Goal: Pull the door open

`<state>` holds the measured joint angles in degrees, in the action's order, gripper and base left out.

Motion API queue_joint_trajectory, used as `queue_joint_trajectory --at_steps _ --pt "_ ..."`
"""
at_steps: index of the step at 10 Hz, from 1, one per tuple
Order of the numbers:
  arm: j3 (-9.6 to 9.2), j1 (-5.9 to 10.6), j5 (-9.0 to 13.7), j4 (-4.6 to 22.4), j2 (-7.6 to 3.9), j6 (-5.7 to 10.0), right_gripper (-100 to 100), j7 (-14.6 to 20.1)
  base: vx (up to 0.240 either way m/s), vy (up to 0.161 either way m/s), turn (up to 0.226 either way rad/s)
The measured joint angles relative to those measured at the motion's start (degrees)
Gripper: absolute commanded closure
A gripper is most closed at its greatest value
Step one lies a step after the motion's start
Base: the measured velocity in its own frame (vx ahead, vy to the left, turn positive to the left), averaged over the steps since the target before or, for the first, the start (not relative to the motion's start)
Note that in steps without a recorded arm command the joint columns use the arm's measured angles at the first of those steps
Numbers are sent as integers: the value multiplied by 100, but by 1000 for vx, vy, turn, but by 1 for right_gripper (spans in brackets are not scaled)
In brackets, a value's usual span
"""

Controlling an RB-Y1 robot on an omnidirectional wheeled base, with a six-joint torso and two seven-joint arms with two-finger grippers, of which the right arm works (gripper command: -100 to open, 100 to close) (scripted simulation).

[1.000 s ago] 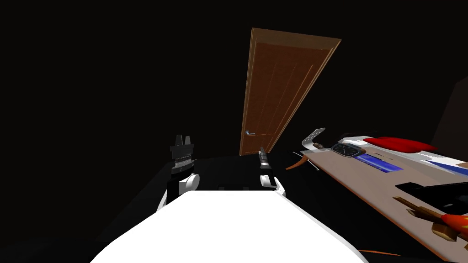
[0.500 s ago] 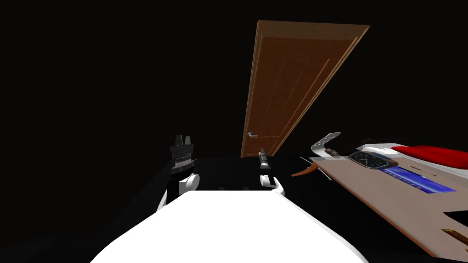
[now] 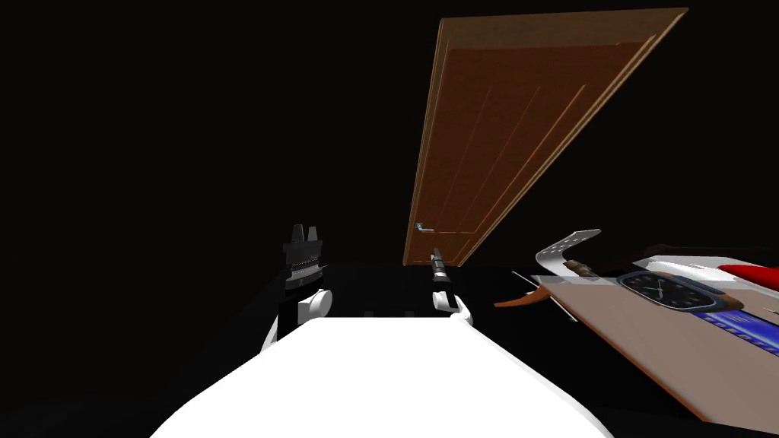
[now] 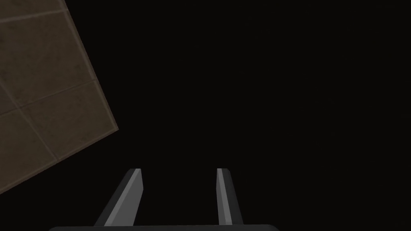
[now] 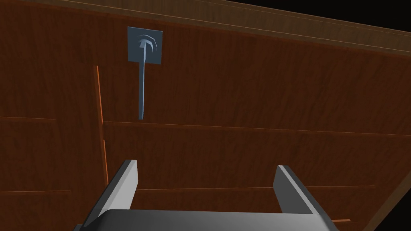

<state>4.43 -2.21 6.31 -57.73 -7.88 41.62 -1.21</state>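
Your right gripper (image 5: pixel 206 165) stood released, fingers spread, facing the brown door (image 5: pixel 249 96) and short of its grey lever handle (image 5: pixel 141 92); your left gripper (image 4: pixel 179 170) hung likewise spread, empty.

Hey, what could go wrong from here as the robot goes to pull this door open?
The thin lever handle lies off to one side of the open right gripper, not between its fingers; shutting now would likely catch nothing. Driving straight on could jab the fingers into the door. The table stands close on the right, so backing up with the door may clip it.
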Motion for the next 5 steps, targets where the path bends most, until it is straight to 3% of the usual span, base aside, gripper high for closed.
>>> queue_joint_trajectory --at_steps 5 --pt "68 243 114 618 -35 141 -100 69 64 -63 112"
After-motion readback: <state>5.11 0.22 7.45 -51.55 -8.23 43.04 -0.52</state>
